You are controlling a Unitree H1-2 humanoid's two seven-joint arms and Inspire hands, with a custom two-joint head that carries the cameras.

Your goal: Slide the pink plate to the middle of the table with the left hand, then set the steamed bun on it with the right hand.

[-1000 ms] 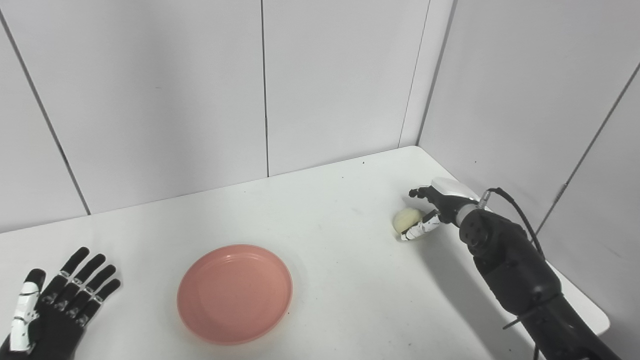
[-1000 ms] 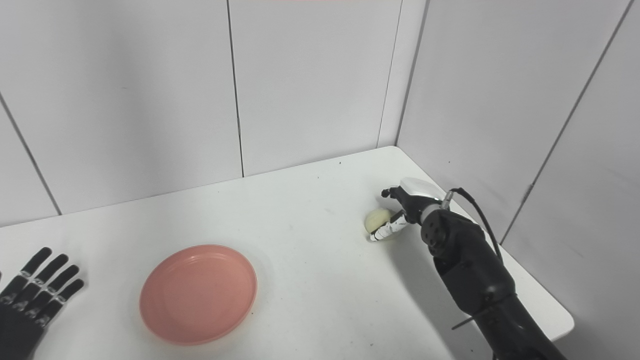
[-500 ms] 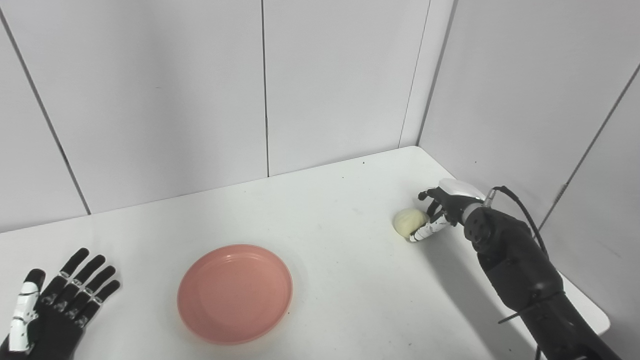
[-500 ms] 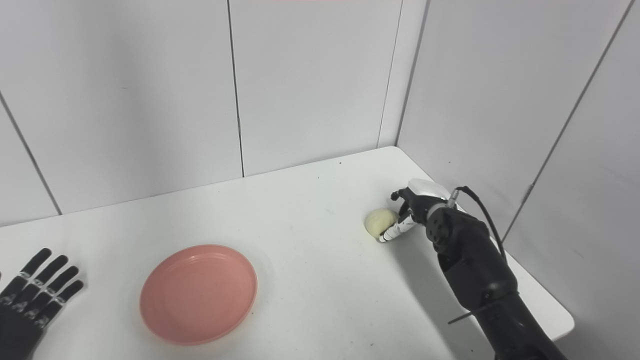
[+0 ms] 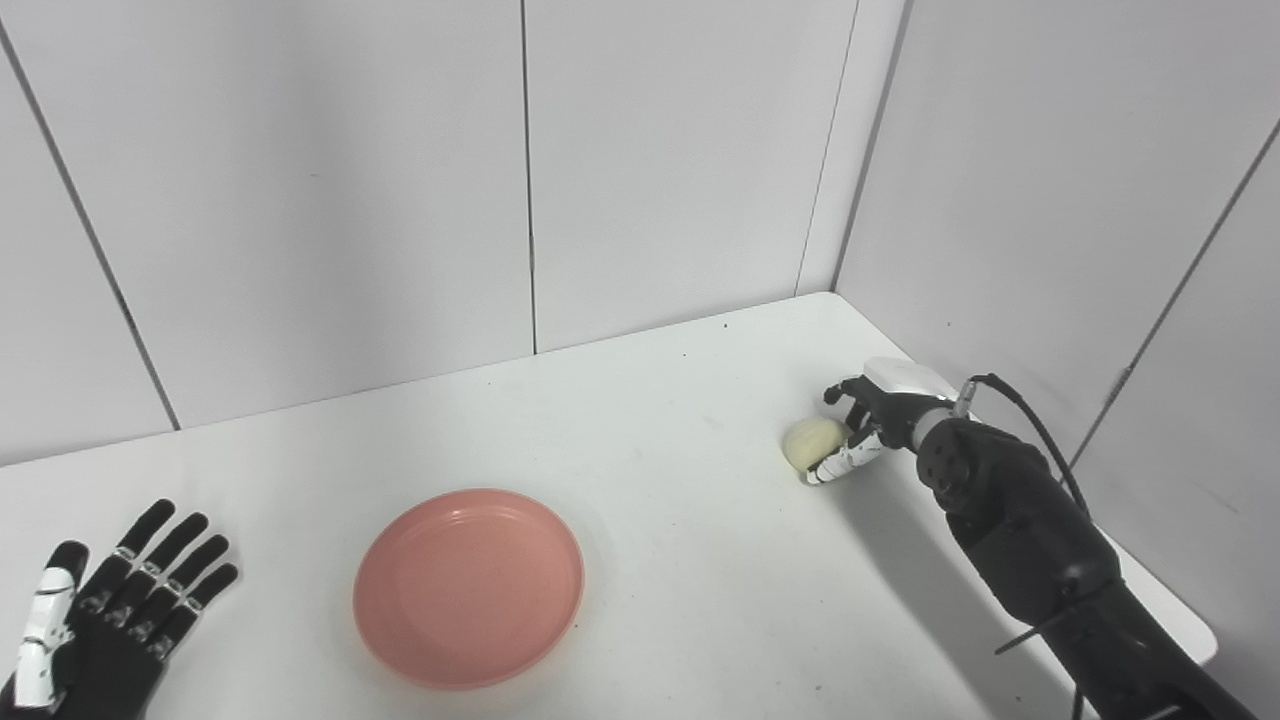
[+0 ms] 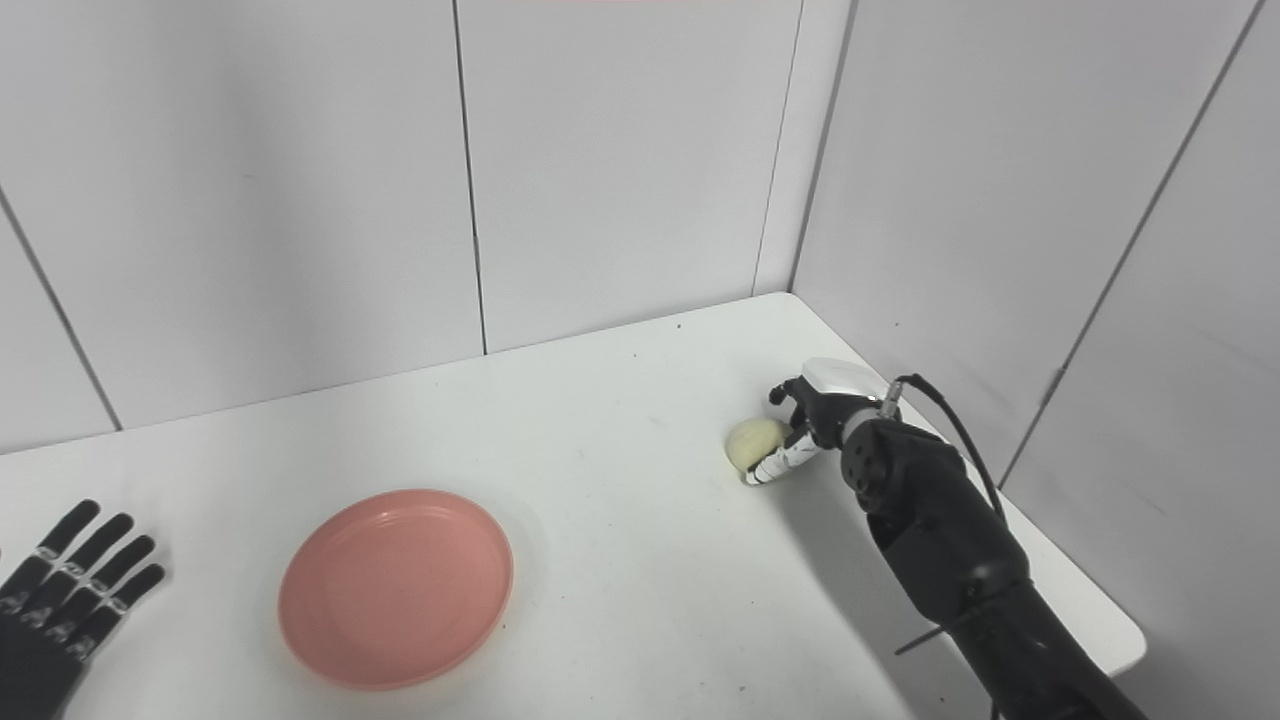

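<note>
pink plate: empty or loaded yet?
Empty. The pink plate shows only its bare pink inside; the steamed bun sits on the table far to its right, at the right hand.

The plate (image 5: pixel 468 586) looks like smooth pink plastic with a faint sheen along its rim. The bun (image 5: pixel 814 440) has a pale, matt, doughy skin. The worktop (image 5: pixel 640 420) is smooth white laminate, lightly speckled. The right robot hand (image 5: pixel 868 425) is black hard plastic with white glossy parts, like the left robot hand (image 5: pixel 95 625).
</note>
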